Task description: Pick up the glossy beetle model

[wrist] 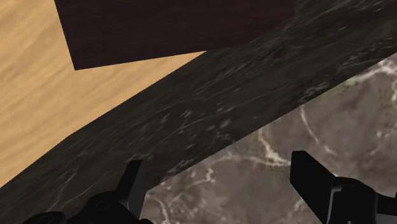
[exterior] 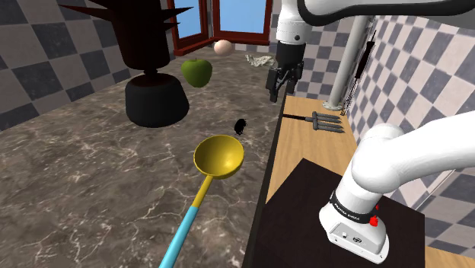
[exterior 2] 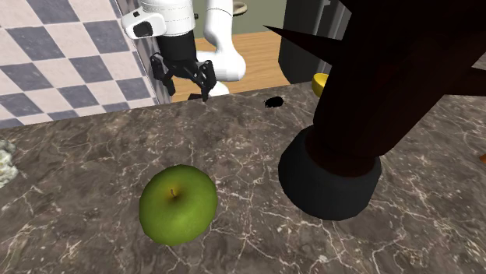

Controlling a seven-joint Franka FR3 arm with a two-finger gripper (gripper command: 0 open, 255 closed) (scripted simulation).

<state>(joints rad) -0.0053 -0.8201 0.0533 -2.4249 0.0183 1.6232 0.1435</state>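
Hanging over the marble table's (exterior: 91, 175) edge nearest the stand, the black tool (exterior: 278, 90) has its fingers spread with nothing between them. The glossy black beetle (exterior: 240, 126) sits on the table close to that edge, between the yellow ladle (exterior: 218, 157) and the green apple (exterior: 196, 71), well apart from the tool. It is too small to tell its long axis or which end is the head.
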